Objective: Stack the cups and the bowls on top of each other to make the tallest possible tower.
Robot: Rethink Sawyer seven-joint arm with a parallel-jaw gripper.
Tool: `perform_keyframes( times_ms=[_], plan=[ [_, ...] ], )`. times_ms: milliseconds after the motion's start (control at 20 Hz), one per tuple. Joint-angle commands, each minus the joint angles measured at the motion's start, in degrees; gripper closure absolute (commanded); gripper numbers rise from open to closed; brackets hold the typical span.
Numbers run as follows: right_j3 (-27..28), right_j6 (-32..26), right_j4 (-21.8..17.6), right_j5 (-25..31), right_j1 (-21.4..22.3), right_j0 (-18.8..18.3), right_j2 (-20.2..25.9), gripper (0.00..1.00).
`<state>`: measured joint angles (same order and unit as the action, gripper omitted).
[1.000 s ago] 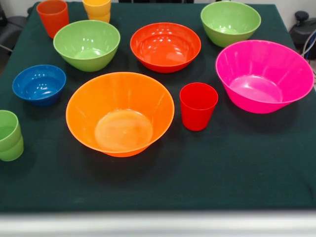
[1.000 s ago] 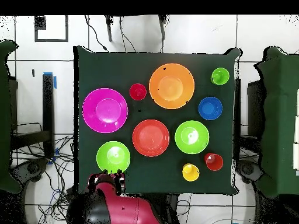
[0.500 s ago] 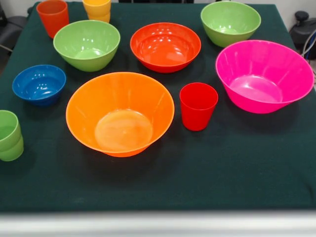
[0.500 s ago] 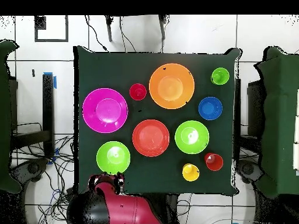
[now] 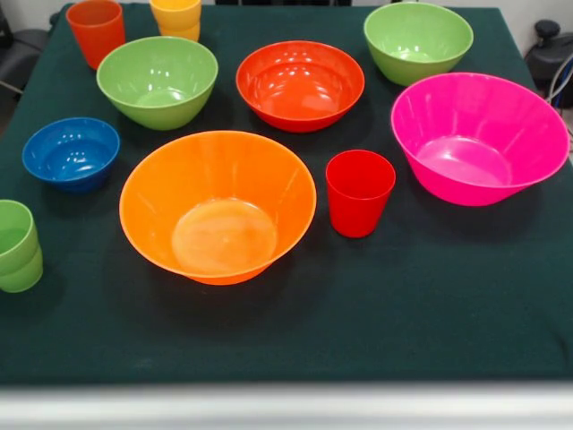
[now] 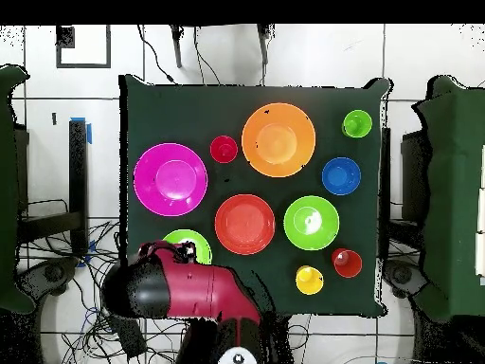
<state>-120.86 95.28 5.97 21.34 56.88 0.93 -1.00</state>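
The large orange bowl stands upright mid-table, and a red cup stands beside it without touching. Around them sit the large pink bowl, a red-orange bowl, two light green bowls and a small blue bowl. A green cup is at the left edge. An orange cup and a yellow cup stand at the back. In the overhead view my gripper hangs over one green bowl and hides half of it.
A dark green cloth covers the table. The red and black arm reaches in over the table's bottom edge in the overhead view. Cables lie on the floor beside the table.
The arm has moved further in over the table and now reaches over the green bowl nearest the robot. No cup or bowl has moved.
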Motion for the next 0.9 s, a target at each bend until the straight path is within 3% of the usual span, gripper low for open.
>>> perform_keyframes(
  times_ms=[50,450,750,900],
  plan=[
    [8.86,7.91,-1.01,5.87,-7.42,0.63,0.97,0.0],
    [12.28,8.21,-1.58,5.43,-8.83,1.03,-0.92,0.0],
    [14.73,6.91,-1.06,2.34,-13.55,-0.69,0.45,0.0],
    [18.04,5.68,-1.43,3.66,-15.84,-1.45,0.55,0.0]
  ],
)
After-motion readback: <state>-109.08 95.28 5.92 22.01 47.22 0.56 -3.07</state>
